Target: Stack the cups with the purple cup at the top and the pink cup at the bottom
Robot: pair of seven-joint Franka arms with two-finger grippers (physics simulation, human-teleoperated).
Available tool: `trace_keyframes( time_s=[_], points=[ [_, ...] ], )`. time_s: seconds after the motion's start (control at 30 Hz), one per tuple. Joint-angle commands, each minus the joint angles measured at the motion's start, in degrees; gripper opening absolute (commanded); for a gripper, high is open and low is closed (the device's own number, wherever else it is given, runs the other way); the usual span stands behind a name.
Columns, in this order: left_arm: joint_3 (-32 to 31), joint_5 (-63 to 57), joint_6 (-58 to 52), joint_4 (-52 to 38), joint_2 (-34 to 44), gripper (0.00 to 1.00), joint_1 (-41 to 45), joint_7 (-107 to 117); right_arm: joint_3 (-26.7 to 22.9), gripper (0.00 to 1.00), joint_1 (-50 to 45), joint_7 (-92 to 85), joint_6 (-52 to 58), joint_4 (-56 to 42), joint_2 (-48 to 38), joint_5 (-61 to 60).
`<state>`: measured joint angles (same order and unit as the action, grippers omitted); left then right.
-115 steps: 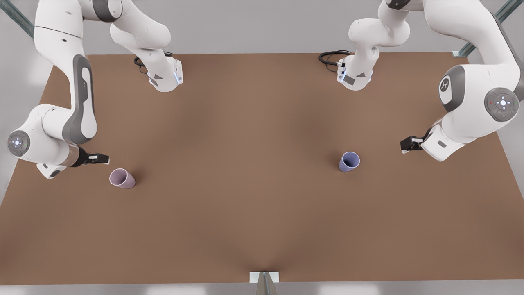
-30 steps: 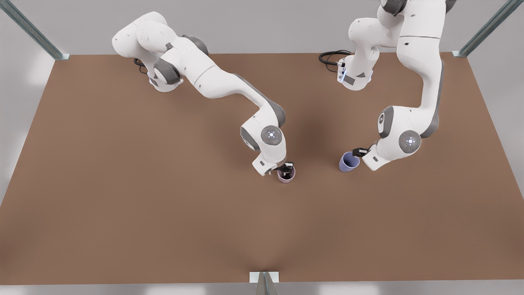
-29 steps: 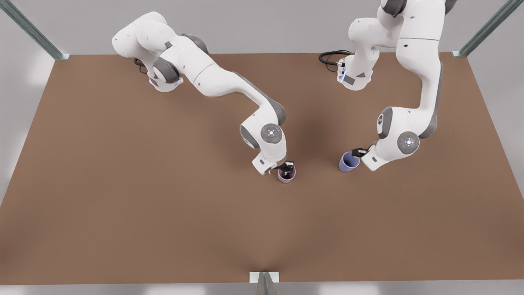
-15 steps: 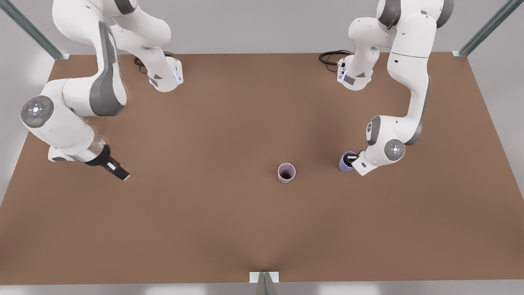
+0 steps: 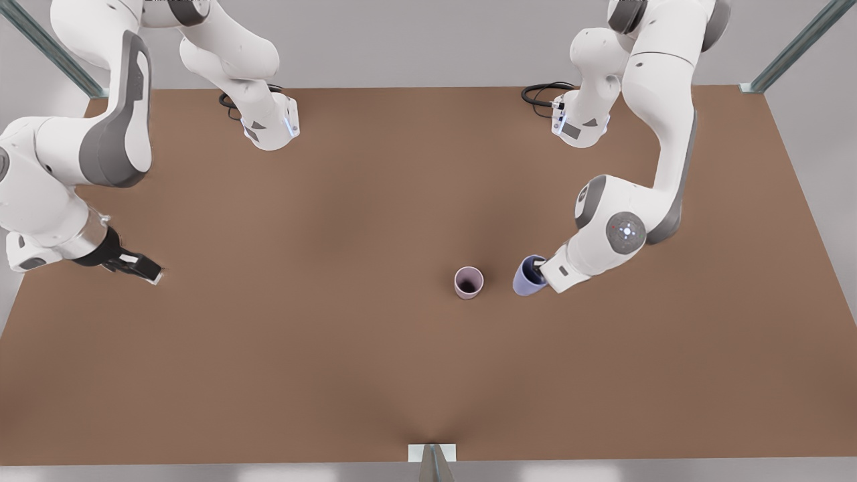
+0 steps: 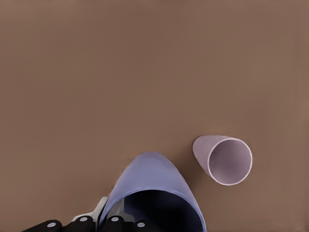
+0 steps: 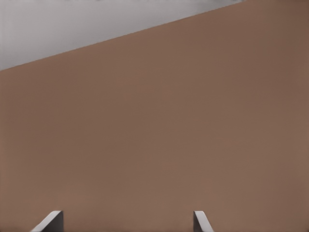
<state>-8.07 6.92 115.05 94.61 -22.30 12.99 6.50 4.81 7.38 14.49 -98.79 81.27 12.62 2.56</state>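
The pink cup (image 5: 469, 282) stands upright near the middle of the brown table, and its open mouth also shows in the left wrist view (image 6: 224, 159). Just to its right in the front view is the purple cup (image 5: 527, 276) (image 6: 149, 193), a small gap apart from it. My left gripper (image 5: 539, 271) (image 6: 108, 220) is shut on the purple cup's rim, one finger inside and one outside. My right gripper (image 5: 144, 270) (image 7: 126, 222) waits open over bare table at the front view's far left, holding nothing.
Both arm bases (image 5: 271, 127) (image 5: 579, 127) and a black cable (image 5: 539, 94) sit at the table's back edge. Metal frame posts (image 5: 797, 47) rise at the back corners, and a small bracket (image 5: 432, 454) stands at the front edge.
The right gripper let go of the pink cup at mid-table and drew back to the front view's far left. The left gripper closed on the purple cup and carried it toward the pink cup.
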Motion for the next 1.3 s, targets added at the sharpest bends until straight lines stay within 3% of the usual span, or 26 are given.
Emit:
trace_keyframes(
  time_s=[0.0,0.13,0.37,1.27],
  points=[
    [-1.6,0.7,-8.2,-5.4,-2.8,0.21,0.4,23.6,-0.1,1.0,1.9,-18.6,2.4,-1.2,0.0,-0.2],
    [-1.6,2.4,-8.1,-14.3,-9.1,0.21,3.5,32.3,-0.1,1.0,2.2,-18.8,2.4,-2.3,0.8,-1.0],
    [-1.5,1.9,-12.9,-14.0,-9.0,0.21,8.0,32.3,0.0,1.0,1.9,-19.2,2.9,-2.4,0.8,-0.3],
    [-1.3,1.6,-6.4,-13.8,-14.1,0.21,8.6,33.3,0.0,1.0,1.9,-18.7,1.8,-3.4,1.2,0.2]
  ],
)
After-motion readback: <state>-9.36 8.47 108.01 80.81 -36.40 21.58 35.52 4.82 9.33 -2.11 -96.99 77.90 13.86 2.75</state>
